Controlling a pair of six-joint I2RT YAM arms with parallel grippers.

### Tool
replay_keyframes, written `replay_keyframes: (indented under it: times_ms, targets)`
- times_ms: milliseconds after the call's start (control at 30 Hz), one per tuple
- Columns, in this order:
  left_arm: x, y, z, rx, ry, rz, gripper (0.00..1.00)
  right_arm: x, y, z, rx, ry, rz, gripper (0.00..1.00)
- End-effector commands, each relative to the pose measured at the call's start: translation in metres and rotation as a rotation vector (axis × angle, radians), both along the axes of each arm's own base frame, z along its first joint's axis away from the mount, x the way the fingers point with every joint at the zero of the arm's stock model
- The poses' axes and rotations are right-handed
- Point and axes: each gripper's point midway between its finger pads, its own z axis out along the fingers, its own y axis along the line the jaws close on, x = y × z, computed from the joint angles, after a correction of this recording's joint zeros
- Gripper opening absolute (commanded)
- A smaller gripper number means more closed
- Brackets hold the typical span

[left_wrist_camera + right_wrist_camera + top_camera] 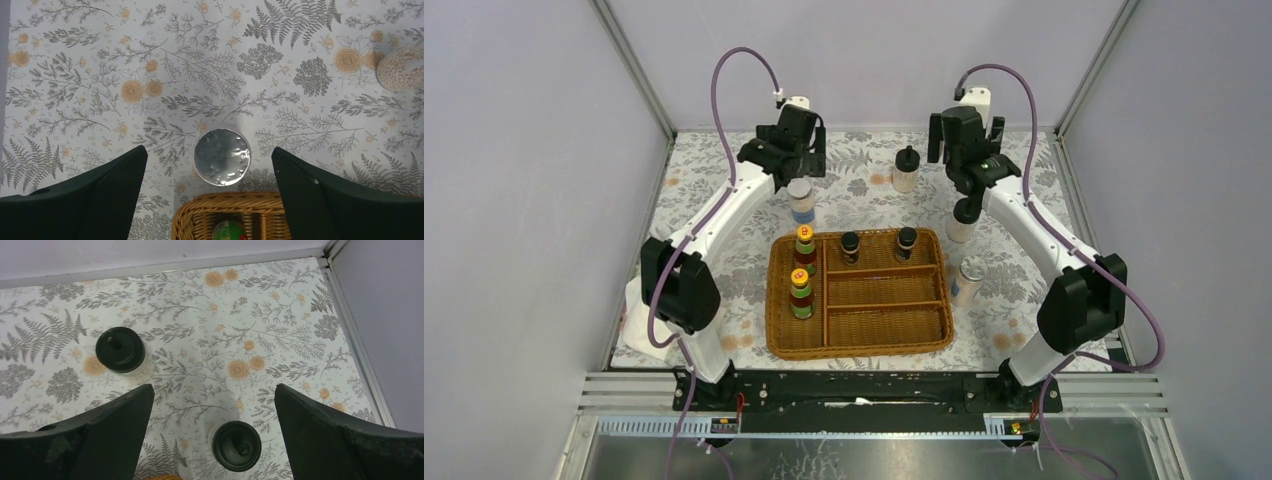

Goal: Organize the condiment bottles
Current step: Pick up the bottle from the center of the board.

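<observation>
The wicker tray (861, 350) lies on the flowered tablecloth (724, 180). In the long compartment on the tray's left side stand 2 yellow-capped bottles (805, 246) (800, 293), one behind the other, with red and green bands. In the farthest of its 3 right compartments stand 2 dark jars (850, 247) (906, 242) with black caps.

The other 4 bottles are outside the tray. 1 silver-lidded shaker (222, 156) stands just beyond its far left corner. The second shaker (967, 282) stands just beside its right edge. 1 cream jar (236, 446) with a black knobbed lid is near the far right corner, and the other cream jar (120, 349) is further beyond the far edge. The labels are too small to read.

The left gripper (208, 150) hangs above the silver-lidded shaker with its fingers spread wide and grasps nothing. The right gripper (214, 387) is above the cream jar near the corner, its fingers also wide apart and not touching it.
</observation>
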Motion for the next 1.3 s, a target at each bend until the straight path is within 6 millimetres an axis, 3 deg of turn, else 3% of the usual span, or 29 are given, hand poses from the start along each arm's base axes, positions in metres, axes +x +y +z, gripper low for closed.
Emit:
replay_keyframes:
  times_ms: [0,633,1267]
  targets:
    - [-0.011,-0.008,-0.012,0.015,0.053,-0.034,0.99,0.014,-0.008,-0.008,0.046,-0.014,-0.031,0.99]
    - [-0.021,-0.015,-0.075,0.013,0.197,-0.040,0.99,0.016,-0.012,-0.028,0.067,0.011,-0.019,0.99]
    - [-0.014,-0.012,-0.095,0.000,0.212,-0.026,0.99,0.018,-0.013,-0.044,0.071,0.033,-0.010,0.98]
